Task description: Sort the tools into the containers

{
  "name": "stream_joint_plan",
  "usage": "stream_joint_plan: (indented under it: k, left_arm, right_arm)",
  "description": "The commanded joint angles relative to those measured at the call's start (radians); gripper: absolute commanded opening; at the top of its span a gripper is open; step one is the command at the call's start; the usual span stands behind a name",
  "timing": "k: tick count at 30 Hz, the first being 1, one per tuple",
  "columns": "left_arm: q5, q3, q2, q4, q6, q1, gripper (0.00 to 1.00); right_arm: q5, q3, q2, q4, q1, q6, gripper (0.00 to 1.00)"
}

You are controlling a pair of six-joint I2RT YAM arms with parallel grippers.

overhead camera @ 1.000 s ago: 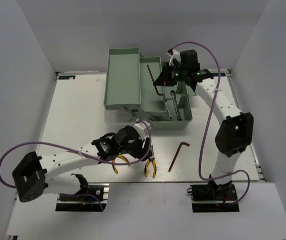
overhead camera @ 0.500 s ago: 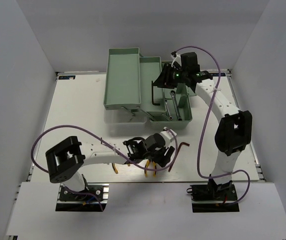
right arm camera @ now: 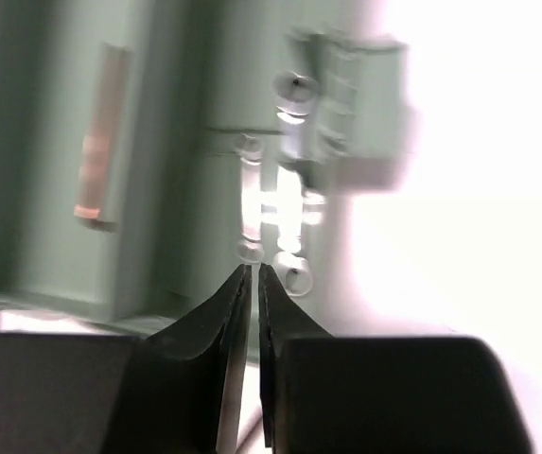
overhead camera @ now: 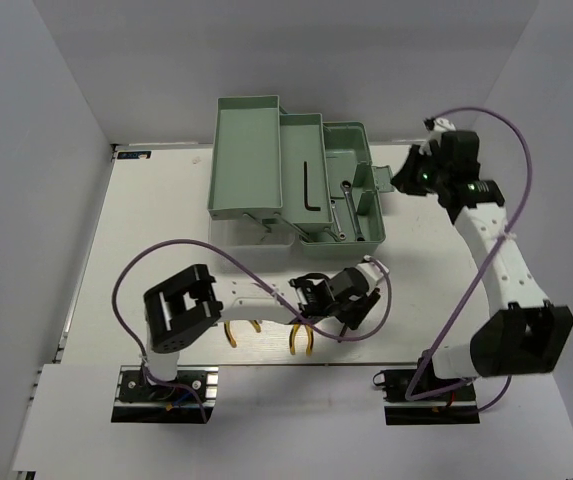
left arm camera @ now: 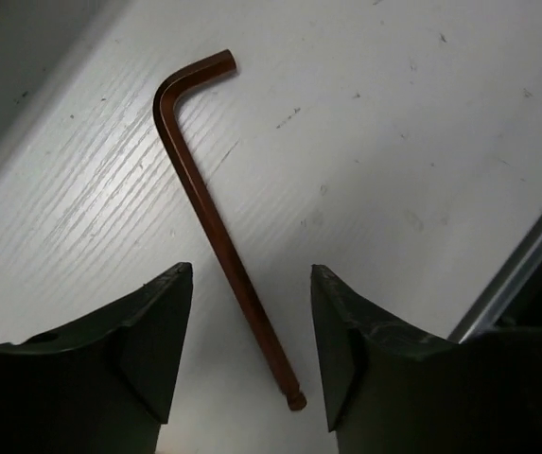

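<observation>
My left gripper (overhead camera: 358,306) is open and low over the table right of centre. In the left wrist view a dark reddish-brown L-shaped hex key (left arm camera: 214,218) lies flat on the table, its long end between my open fingertips (left arm camera: 252,350). My right gripper (overhead camera: 406,178) is shut and empty, just right of the pale green toolbox (overhead camera: 246,160); its wrist view (right arm camera: 254,274) is blurred. Another hex key (overhead camera: 311,188) lies in the middle tray. Silver wrenches (overhead camera: 341,212) lie in the base. Two yellow-handled pliers (overhead camera: 234,335) (overhead camera: 301,343) lie partly under my left arm.
The toolbox's trays are fanned open at the back centre, the tall left tray (overhead camera: 228,205) showing nothing inside. A metal rail (left arm camera: 521,274) at the table's near edge runs on the near side of my left fingers. Purple cables loop off both arms.
My right gripper let the hex key go into the middle tray, shut, and swung right, clear of the toolbox. My left arm moved right from the pliers to the hex key on the table.
</observation>
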Motion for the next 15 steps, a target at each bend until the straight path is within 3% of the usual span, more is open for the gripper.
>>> stream_joint_plan:
  k: [1, 6, 15]
  left_arm:
    - [-0.056, 0.135, 0.077, -0.083, 0.016, -0.012, 0.62]
    - [-0.146, 0.272, 0.183, -0.261, -0.056, 0.008, 0.53]
    - [-0.203, 0.341, 0.258, -0.340, -0.093, 0.017, 0.46]
  right_arm:
    - [0.094, -0.180, -0.070, 0.015, -0.079, -0.062, 0.13]
    - [0.010, -0.383, -0.234, 0.035, -0.202, -0.056, 0.13]
    - [-0.125, -0.560, -0.368, 0.022, -0.314, -0.042, 0.13]
